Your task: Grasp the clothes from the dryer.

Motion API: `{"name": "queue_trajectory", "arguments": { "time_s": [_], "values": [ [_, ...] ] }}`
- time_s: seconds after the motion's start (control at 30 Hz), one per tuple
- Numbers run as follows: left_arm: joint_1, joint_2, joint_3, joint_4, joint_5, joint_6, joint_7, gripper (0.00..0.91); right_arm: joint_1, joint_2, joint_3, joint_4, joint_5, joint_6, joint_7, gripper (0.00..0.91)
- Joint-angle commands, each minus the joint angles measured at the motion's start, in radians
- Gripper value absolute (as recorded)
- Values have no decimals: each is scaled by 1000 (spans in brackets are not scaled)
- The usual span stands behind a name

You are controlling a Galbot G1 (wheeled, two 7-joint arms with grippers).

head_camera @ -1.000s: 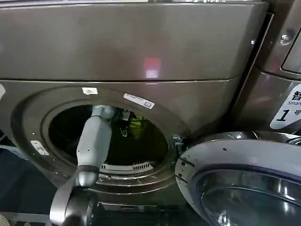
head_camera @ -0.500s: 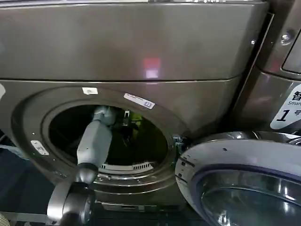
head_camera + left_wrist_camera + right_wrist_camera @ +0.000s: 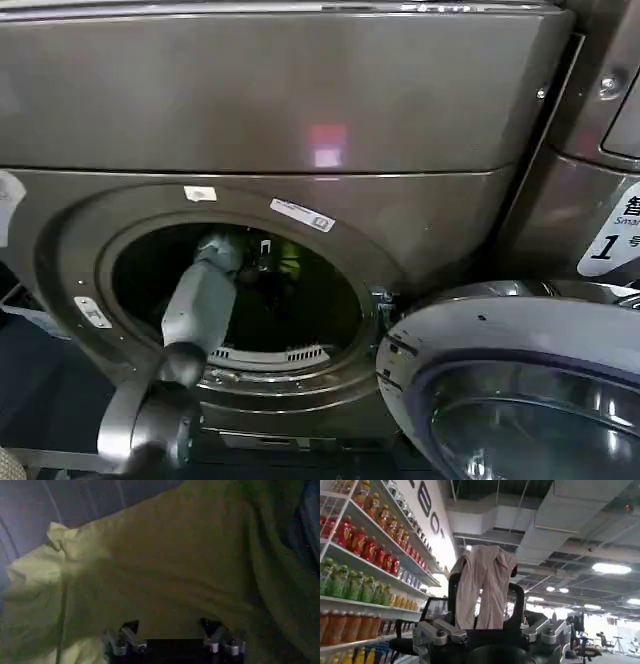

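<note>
The left arm reaches through the round porthole of the large bronze-grey front-loading dryer [image 3: 300, 100], its grey forearm slanting up from the lower rim into the dark drum. The left claw [image 3: 262, 262] sits deep inside, close to the back of the drum. Just beyond it and slightly to its right in the head view lies the soft heap of lime-green clothes [image 3: 290, 258], a small bright patch against the dark interior.

In the left wrist view the same green fabric [image 3: 165, 570] spreads across nearly everything ahead of the left claw [image 3: 175, 635], folded and rumpled, with a strip of darker blue cloth along one edge and the ribbed drum wall behind it. The finger bases stand apart at the frame edge with cloth directly in front of them, but the tips are out of sight, so I cannot tell whether the left claw is spread or closed on the fabric.

The dryer's silver-rimmed glass-windowed door [image 3: 510, 390] hangs swung open, well to the right of the left claw and nearer the camera.

The right claw [image 3: 487, 615] is raised away from the machine, pointing toward a ceiling and shelves of bottled drinks [image 3: 365, 545]. Its dark fingers are spread and empty, with a pale beige cloth [image 3: 487, 587] draped over a chair beyond them.
</note>
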State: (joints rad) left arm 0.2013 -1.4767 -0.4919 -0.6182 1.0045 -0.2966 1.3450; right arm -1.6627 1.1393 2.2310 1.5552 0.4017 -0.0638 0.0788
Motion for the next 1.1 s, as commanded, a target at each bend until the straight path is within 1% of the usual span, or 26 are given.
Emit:
{"name": "queue_trajectory", "arguments": {
  "time_s": [0.03, 0.23, 0.33, 0.43, 0.5, 0.57, 0.6, 0.67, 0.7, 0.73, 0.8, 0.83, 0.9, 0.97, 1.03, 1.1],
  "values": [
    [21, 1, 1, -3, -47, 17, 1, 0, 0, -2, -3, 5, -5, -1, 0, 907],
    [12, 1, 3, -4, -84, 28, 1, 0, 2, -2, -9, 5, -11, -2, -1, 907],
    [15, 6, 9, -10, -151, 51, -53, 0, 1, -1, -8, 3, -10, -7, -6, 907],
    [23, 6, 19, -31, -294, 88, -181, 0, 2, 0, -11, 7, -6, -23, -9, 907],
    [20, 5, 20, -33, -350, 58, -272, 0, 5, 0, -16, 9, -6, -23, -9, 907],
    [18, -2, 17, -65, -391, 93, -411, 0, 5, 2, -18, 11, -7, -23, -10, 907],
    [18, -6, 10, -82, -410, 101, -445, 0, 4, 2, -19, 11, -8, -22, -11, 907],
    [31, -17, 7, -150, -465, 175, -574, 0, -1, 8, -22, 23, -22, -27, -32, 907],
    [33, -21, 8, -170, -483, 192, -617, 0, -2, 9, -24, 27, -22, -40, -32, 907],
    [38, -30, 2, -200, -491, 231, -649, 0, 0, 10, -26, 38, -20, -53, -31, 907],
    [60, -39, 5, -261, -490, 252, -735, 0, 5, 9, -33, 46, -16, -62, -30, 907],
    [82, -47, 5, -296, -518, 290, -773, 0, 7, 11, -38, 52, -3, -64, -27, 907],
    [112, -67, -4, -356, -561, 333, -869, 0, 9, 15, -42, 60, 5, -69, -27, 907],
    [132, -82, -10, -403, -593, 411, -958, 0, 9, 16, -45, 60, 4, -65, -26, 907],
    [151, -100, -7, -443, -641, 446, -1053, 0, 11, 14, -49, 60, 5, -61, -26, 907],
    [172, -118, -7, -485, -732, 503, -1132, 0, 14, 15, -54, 68, 6, -67, -21, 907]
  ]
}}
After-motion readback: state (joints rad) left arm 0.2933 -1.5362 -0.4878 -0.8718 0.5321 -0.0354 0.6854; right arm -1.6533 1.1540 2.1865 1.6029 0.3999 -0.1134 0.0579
